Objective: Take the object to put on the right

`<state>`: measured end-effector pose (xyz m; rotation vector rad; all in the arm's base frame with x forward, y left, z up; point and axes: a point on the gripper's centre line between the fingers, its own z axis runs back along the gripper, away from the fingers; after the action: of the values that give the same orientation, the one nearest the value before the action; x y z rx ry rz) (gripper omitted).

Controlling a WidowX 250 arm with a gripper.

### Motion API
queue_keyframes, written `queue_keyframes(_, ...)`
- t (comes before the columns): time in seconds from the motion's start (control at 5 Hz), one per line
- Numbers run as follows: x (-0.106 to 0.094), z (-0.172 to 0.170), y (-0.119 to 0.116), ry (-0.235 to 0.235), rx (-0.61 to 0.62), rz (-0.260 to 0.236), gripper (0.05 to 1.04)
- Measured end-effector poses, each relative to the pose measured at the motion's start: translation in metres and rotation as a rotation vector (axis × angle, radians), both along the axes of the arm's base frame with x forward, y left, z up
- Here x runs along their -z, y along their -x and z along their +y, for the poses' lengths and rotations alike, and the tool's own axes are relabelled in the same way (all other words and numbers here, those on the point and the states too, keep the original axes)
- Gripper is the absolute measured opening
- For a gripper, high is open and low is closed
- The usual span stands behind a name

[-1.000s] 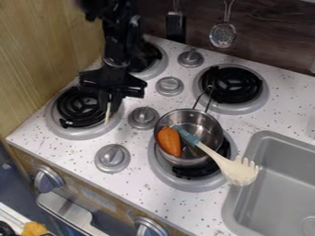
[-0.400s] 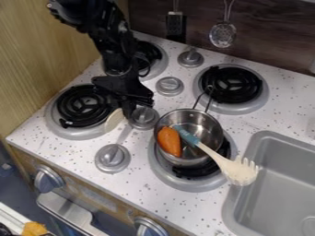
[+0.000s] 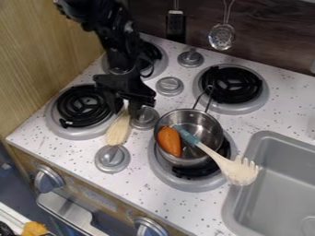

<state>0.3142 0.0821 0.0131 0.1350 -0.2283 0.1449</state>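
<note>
Cream-coloured, the object (image 3: 118, 131) lies let go on the stove top, just below the gripper's open tips; a metal pot (image 3: 209, 129) (orange food (image 3: 169, 141) inside) sits to the gripper's right in view.

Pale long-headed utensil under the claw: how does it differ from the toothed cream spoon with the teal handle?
The pale long-headed utensil shows no prongs; the toothed cream spoon ends in several. The long-headed utensil lies on the stove top under the open claw; the toothed spoon leans over the rim of the silver metal pot. Both have pale heads.
</note>
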Motion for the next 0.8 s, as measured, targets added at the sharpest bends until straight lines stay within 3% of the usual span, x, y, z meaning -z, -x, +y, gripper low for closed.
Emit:
queue_keyframes(0.2, 0.0, 0.001, 0.0, -0.01, -0.017, 0.002, 0.904)
queue_keyframes(0.4, -0.01, 0.0, -0.001, -0.013, -0.03, -0.016, 1.003)
queue_keyframes(0.8, -0.034, 0.01, -0.022, 0.001, -0.038, -0.049, 1.001)
